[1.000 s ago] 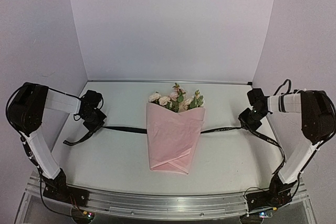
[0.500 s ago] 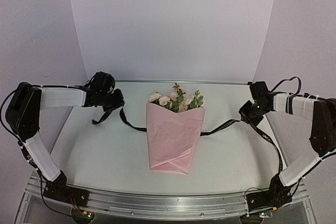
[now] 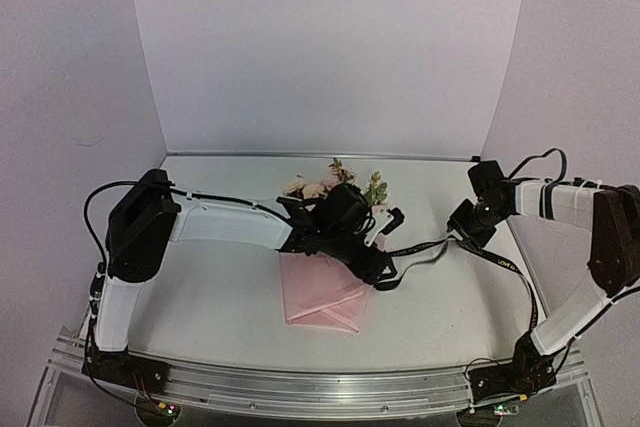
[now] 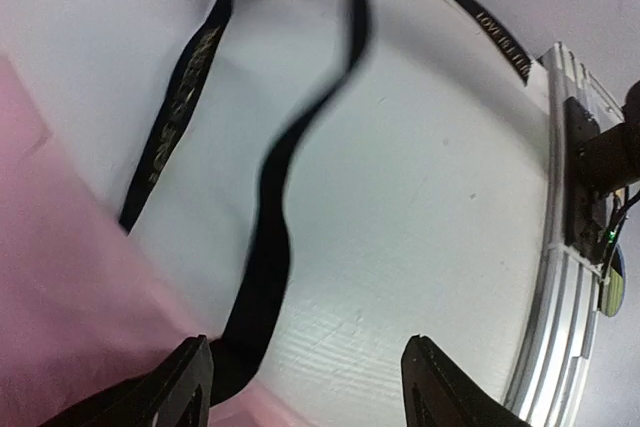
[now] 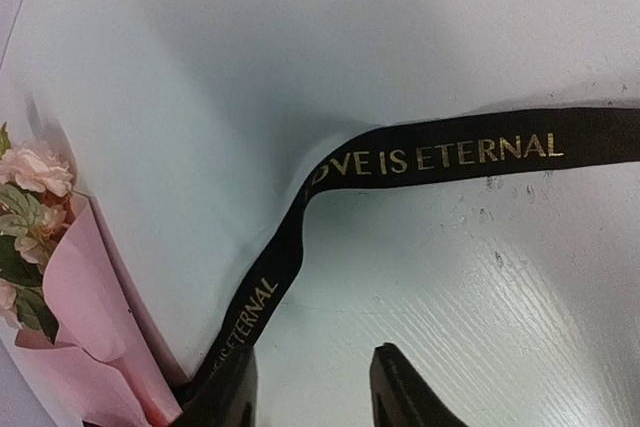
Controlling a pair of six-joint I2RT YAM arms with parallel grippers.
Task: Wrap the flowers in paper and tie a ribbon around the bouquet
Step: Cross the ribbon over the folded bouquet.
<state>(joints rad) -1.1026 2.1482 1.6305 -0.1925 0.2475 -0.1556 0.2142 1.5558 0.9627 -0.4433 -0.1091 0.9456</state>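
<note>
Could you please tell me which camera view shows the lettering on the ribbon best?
The right wrist view: the ribbon runs close, its gold lettering legible. The left wrist view shows it blurred; the top view, only a thin black strip.

The black ribbon (image 4: 270,247) is looping across the white worktop (image 4: 420,197), running down past the pink paper (image 4: 60,277) beside one finger of the left end effector (image 4: 310,387), whose jaws are standing apart.

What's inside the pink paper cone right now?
Pink and cream flowers with green leaves poke out of the top of the paper. Their stems are hidden inside the paper, and the left arm covers its upper part from above.
</note>
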